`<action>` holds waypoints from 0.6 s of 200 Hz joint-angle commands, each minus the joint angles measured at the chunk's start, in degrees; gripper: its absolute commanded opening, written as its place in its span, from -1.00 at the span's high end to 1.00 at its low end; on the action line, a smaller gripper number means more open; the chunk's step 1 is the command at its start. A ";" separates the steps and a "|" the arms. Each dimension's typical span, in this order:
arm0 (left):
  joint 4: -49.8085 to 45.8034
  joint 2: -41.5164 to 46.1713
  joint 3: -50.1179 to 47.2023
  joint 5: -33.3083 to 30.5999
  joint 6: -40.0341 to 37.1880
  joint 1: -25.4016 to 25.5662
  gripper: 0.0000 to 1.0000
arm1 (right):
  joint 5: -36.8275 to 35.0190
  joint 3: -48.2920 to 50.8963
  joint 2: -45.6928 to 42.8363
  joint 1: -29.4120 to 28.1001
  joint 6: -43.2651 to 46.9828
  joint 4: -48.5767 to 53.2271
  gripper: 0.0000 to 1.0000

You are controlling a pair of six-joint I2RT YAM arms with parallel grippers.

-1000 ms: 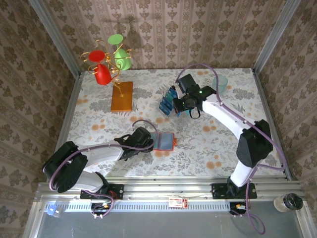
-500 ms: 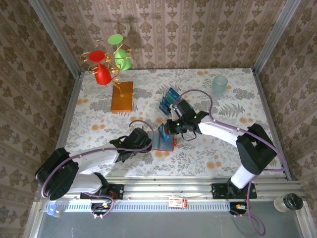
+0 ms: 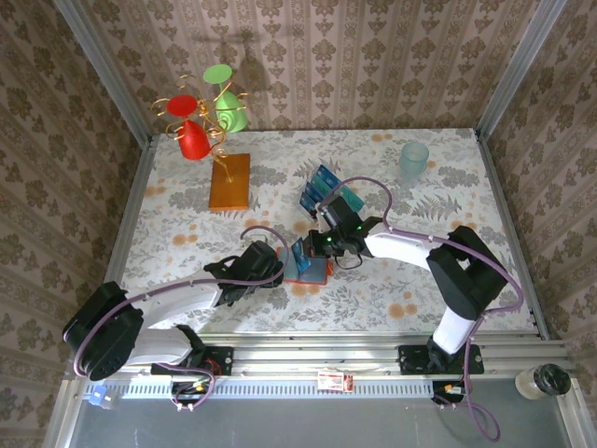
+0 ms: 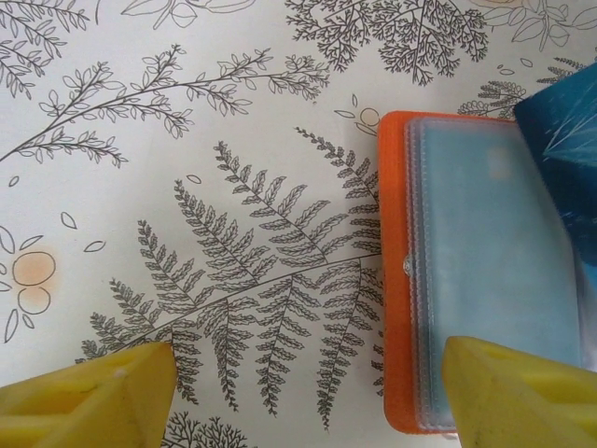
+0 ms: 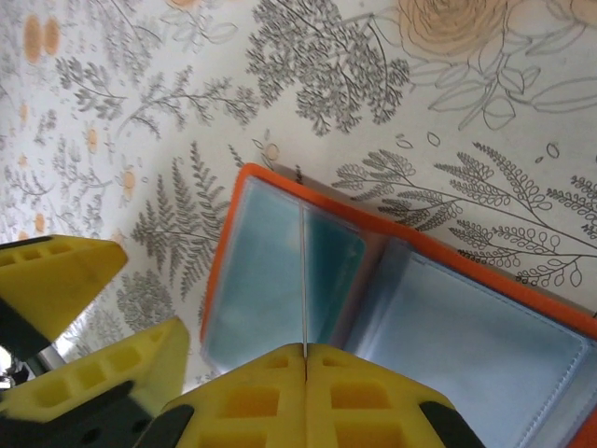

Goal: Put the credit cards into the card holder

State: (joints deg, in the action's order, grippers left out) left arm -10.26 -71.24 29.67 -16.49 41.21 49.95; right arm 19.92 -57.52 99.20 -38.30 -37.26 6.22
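1. The card holder (image 3: 314, 272) is lying open on the flowered table (image 3: 177, 238), near the middle and a little toward the near edge, with its clear sleeves facing up.
2. In the left wrist view, the card holder (image 4: 466, 280) is showing an orange border and a small snap along its left edge.
3. The right gripper (image 3: 317, 246) is reaching in from the right and hanging over the holder, its yellow fingers (image 5: 252, 401) pressing flat together on a thin card.
4. That held card (image 5: 304, 280) is standing edge-on in the right wrist view, appearing as a fine line over the holder's left sleeves. Whether its far edge is entering a pocket I cannot tell.
5. From above, the held card (image 3: 299, 254) is showing as a blue sliver tilted over the left part of the holder.
6. The left gripper (image 3: 279, 268) is sitting just beside the holder's left edge with its jaws standing wide apart and gripping nothing.
7. In its own wrist view, the left gripper (image 4: 303, 387) is spreading one fingertip (image 4: 93, 392) over bare table and the other (image 4: 522, 392) over the holder's corner; contact is unclear.
8. The remaining credit cards (image 3: 323, 189) are standing in a blue fan, farther back on the table than the holder.
9. A teal cup (image 3: 414, 161) is standing at the far right.
10. An orange-brown board (image 3: 230, 182) is lying at the far left, carrying a wire stand (image 3: 220, 140) with red and green cups.
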 commanded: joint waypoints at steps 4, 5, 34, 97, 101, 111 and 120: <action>-1.68 1.28 1.96 -1.54 0.00 0.33 -0.53 | 2.58 -1.94 3.18 -0.17 2.61 -0.28 1.00; -1.69 1.28 1.96 -1.58 -0.04 0.32 -0.53 | 2.67 -2.01 3.36 -0.18 2.75 -0.22 1.00; -1.87 1.63 2.06 -1.61 -0.16 0.37 -0.53 | 4.48 -4.21 6.52 -0.02 5.77 1.33 1.00; -0.69 -0.24 2.71 -0.85 -1.69 -0.20 -0.54 | 5.75 -5.17 7.63 0.51 7.33 2.47 1.00; -0.56 -0.65 2.83 -0.78 -1.92 -0.29 -0.54 | 5.79 -5.15 7.58 0.58 7.28 2.56 1.00; -0.03 -1.62 3.02 -0.62 -2.39 -0.40 -0.54 | 5.69 -5.06 7.39 0.62 7.20 2.48 1.00; 0.41 -2.56 3.34 -0.34 -2.80 -0.52 -0.54 | 5.54 -4.91 7.41 0.63 7.11 2.48 1.00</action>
State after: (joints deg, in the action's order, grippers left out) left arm -10.70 -71.72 30.98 -16.95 40.47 49.78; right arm 24.86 -61.80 105.78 -37.87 -31.44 6.39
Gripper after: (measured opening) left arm 0.771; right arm 0.044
